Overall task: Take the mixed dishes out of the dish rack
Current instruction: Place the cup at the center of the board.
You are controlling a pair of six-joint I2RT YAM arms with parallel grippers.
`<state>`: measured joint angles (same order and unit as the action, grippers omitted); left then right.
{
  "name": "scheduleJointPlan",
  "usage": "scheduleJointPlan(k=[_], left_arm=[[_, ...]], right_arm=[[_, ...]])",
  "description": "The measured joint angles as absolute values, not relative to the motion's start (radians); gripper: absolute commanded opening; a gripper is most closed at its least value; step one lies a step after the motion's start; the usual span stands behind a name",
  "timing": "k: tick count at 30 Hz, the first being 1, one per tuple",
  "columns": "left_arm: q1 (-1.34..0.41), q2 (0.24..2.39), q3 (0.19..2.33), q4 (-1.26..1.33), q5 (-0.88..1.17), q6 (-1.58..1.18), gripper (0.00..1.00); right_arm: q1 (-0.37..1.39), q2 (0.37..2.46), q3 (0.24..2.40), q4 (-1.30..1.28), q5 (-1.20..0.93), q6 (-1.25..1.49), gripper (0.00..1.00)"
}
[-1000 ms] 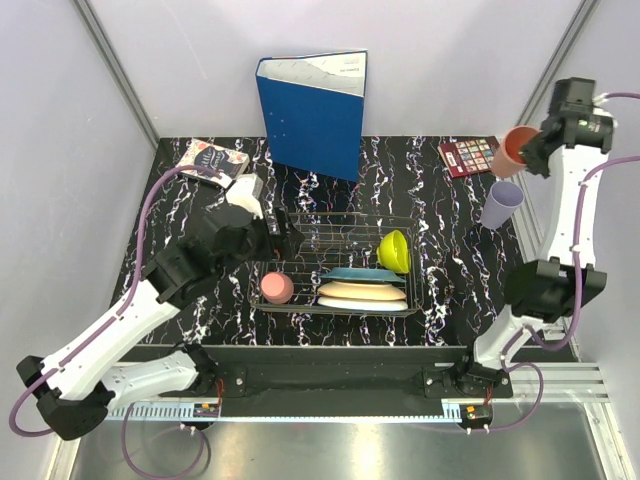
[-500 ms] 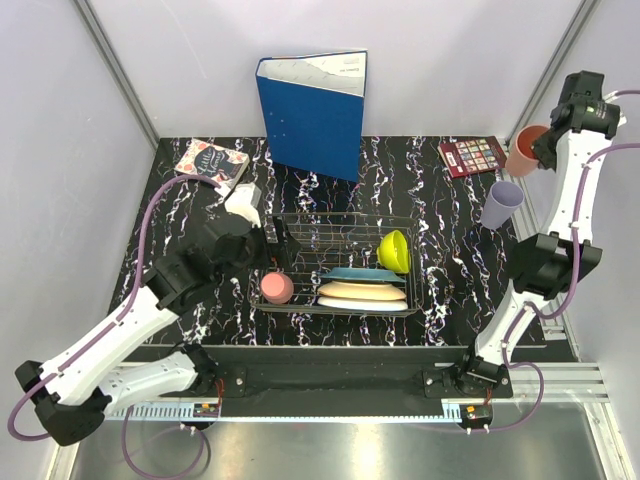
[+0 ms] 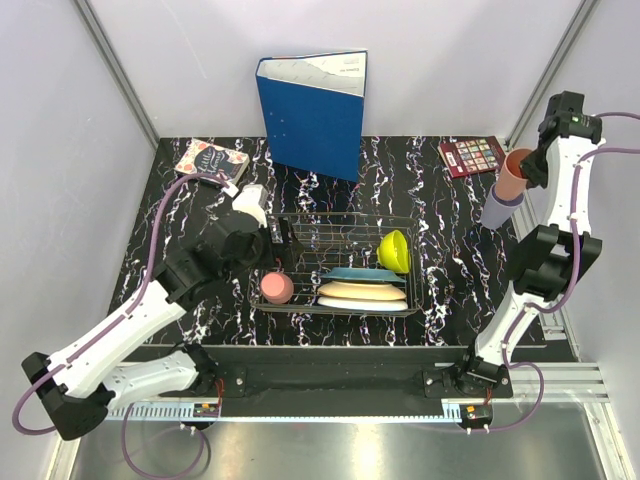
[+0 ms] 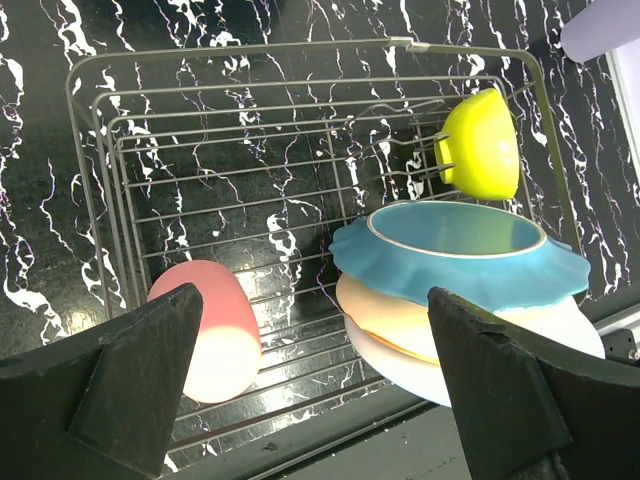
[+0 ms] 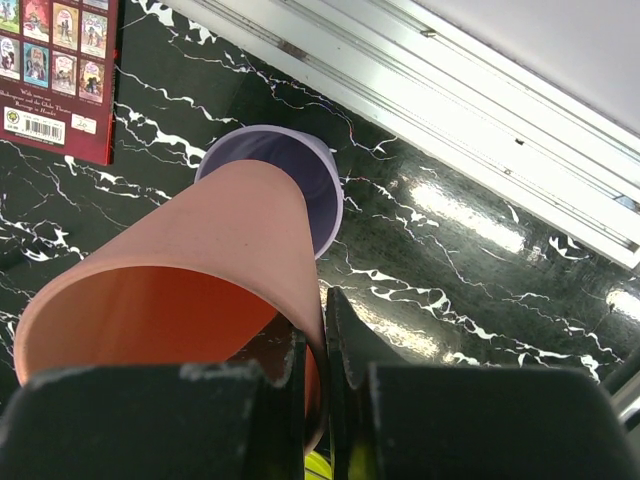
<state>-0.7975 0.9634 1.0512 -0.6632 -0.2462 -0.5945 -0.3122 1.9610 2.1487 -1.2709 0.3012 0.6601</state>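
The wire dish rack (image 3: 345, 217) (image 4: 250, 50) holds a pink cup (image 3: 277, 288) (image 4: 210, 335) standing upside down at the left. At the right it holds a yellow-green bowl (image 3: 395, 250) (image 4: 482, 143) on edge. A teal plate (image 3: 362, 274) (image 4: 460, 255) stands on edge beside a cream plate (image 3: 362, 291) (image 4: 400, 325) and a white plate (image 3: 365, 303) (image 4: 440, 375). My left gripper (image 3: 282, 243) (image 4: 310, 400) hovers open above the rack's left half. My right gripper (image 3: 527, 165) (image 5: 318, 310) is shut on the rim of a second pink cup (image 3: 514, 172) (image 5: 190, 290). That cup hangs directly over the upright lavender cup (image 3: 497, 208) (image 5: 325, 190) at the far right.
A blue binder (image 3: 315, 110) stands upright behind the rack. One small book (image 3: 210, 160) lies at the back left, another (image 3: 468, 155) (image 5: 60, 70) at the back right beside the cups. The aluminium frame rail (image 5: 480, 130) runs close along the right table edge.
My right arm has brought the held pink cup down and inward until it is over the lavender cup. The left arm has shifted slightly over the rack with its jaws still wide.
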Motion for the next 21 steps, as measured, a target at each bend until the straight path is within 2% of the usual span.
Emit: scheduleJointPlan(k=[7,8,9,10,13,16,21], left_arm=[[-0.797,0.985,1.045,-0.663,-0.246,-0.595,0.99],[-0.797,0.987,1.043,-0.663,-0.246,-0.595,0.99],[-0.797,0.99,1.042,-0.663,-0.246,-0.595,0.99],[-0.797,0.992,1.041,-0.662,-0.246,-0.595,0.99],[-0.797,0.999,1.04,-0.662,-0.247,-0.595,0.99],[-0.797,1.007,1.04,-0.662,-0.248,-0.595,0.99],[-0.797,1.022,1.04,-0.662,-0.248,-0.595,0.99]], right_arm=[[-0.312,1.944,2.054,-1.215,0.297,0.661,0.0],[-0.312,1.943,2.04,-1.207,0.297,0.661,0.04],[-0.312,1.942,2.028,-1.198,0.297,0.661,0.09],[-0.312,1.942,2.02,-1.192,0.297,0.661,0.38],[-0.312,1.942,2.015,-1.18,0.291,0.673,0.78],[-0.312,1.937,2.03,-1.166,0.269,0.693,0.88],[-0.31,1.936,2.194,-1.167,0.213,0.736,0.91]])
